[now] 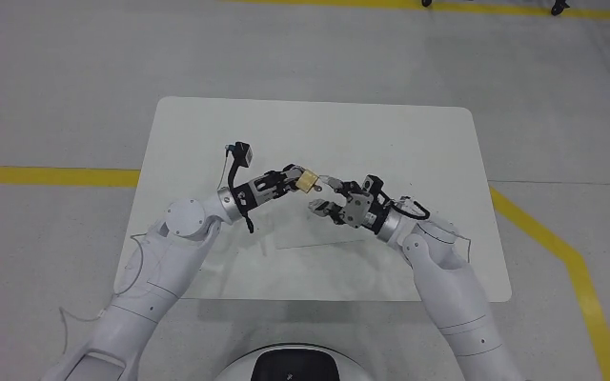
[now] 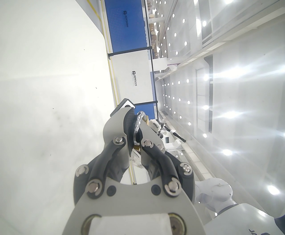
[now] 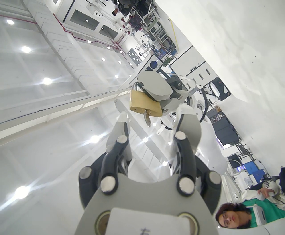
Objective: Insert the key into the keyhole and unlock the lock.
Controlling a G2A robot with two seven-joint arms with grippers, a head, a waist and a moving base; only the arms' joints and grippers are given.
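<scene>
A white table (image 1: 410, 133) with rounded corners stands on a pale grey floor (image 1: 86, 76) crossed by yellow lines (image 1: 57, 176). Beyond the table's edge stand partition panels, one blue (image 2: 124, 24) and one white (image 2: 131, 75). The ceiling (image 2: 233, 66) is white and set with rows of round lights (image 2: 183, 20). Farther off in the hall stand racks of equipment (image 3: 153, 20) and dark screens (image 3: 224, 131).

Left gripper (image 1: 294, 180) clamps brass lock (image 1: 307, 179) over table (image 1: 419, 143) — right gripper (image 1: 323, 198) just beside.

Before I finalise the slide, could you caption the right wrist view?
Left claw holds the brass padlock with the key inserted; open right claw faces it.
</scene>
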